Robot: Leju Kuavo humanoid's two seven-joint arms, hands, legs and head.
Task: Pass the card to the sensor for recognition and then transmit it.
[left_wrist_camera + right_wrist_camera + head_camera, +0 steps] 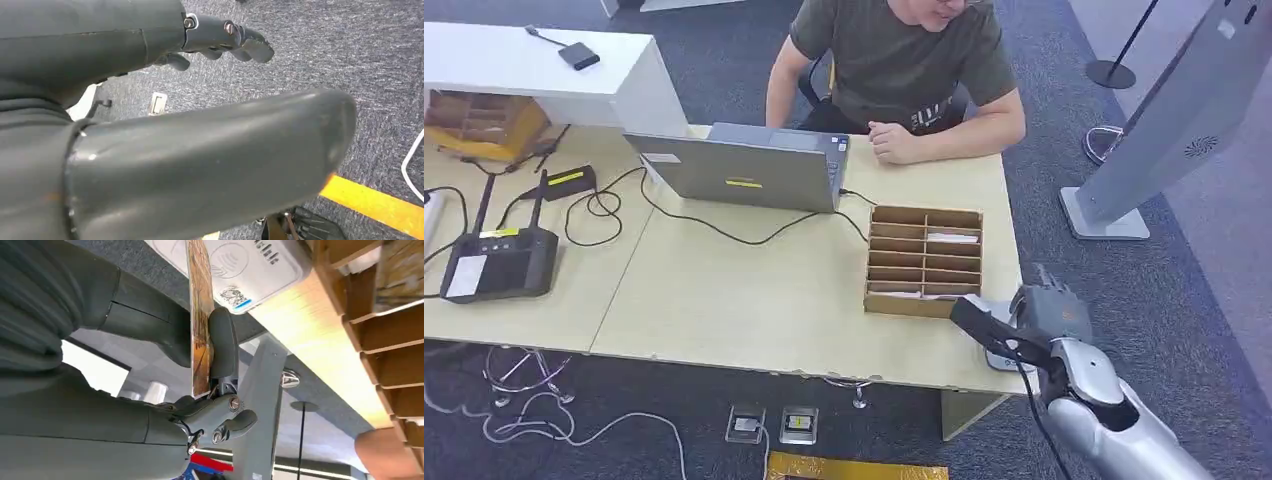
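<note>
My right hand [1046, 312] hovers over the desk's right front corner and pinches the card [980, 323] between thumb and fingers. The right wrist view shows the card [200, 315] edge-on, with orange print, its far end right by the white sensor [250, 265] that bears a contactless mark. From the head view, that sensor [998, 361] lies on the desk just below the hand, partly hidden by it. My left hand [220, 37] hangs over the carpet, fingers apart and holding nothing.
A wooden slotted card box [922, 260] stands just left of the sensor, with a few cards in it. A person sits behind the desk [754, 300] with a forearm [944, 140] on it, beside a laptop [744, 170]. A black terminal [499, 262] and cables lie at the left.
</note>
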